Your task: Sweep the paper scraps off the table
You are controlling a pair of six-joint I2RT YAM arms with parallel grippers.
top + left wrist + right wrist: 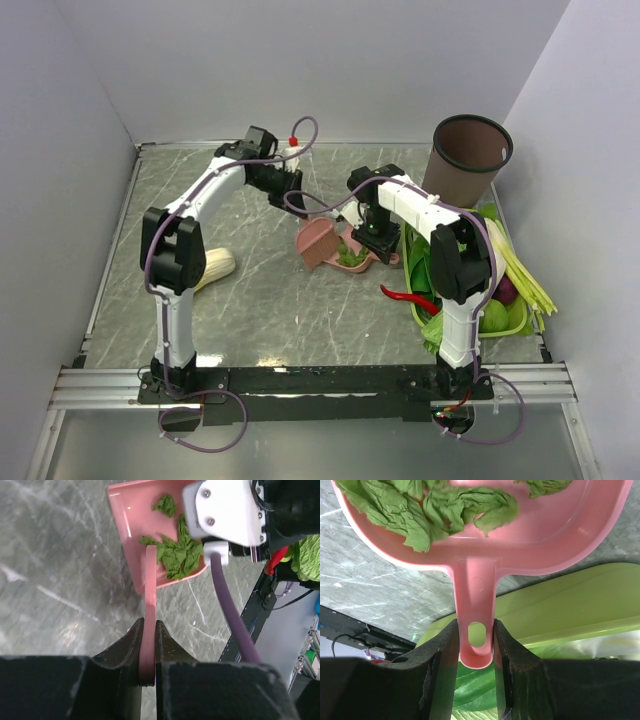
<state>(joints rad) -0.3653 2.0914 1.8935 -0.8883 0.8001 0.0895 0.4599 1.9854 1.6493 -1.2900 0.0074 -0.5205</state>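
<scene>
My right pincer (476, 640) clenches the pink dustpan (550, 540) by its handle; the paper scraps (435, 505) lie in the pan, upper frame, straight along that handle. My left pincer (149, 635) grips a pink scraper (150, 580) pointing at them.

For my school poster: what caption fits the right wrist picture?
Right gripper holds pink dustpan by its handle; green paper scraps inside.

1. The paper scraps (445, 505): crumpled, ragged green bits, heaped together inside the pink dustpan (560, 535), just ahead of the right gripper (476, 625).
2. The table (250, 300): flat grey-green marble-look top with thin white veins, lying below that gripper.
</scene>
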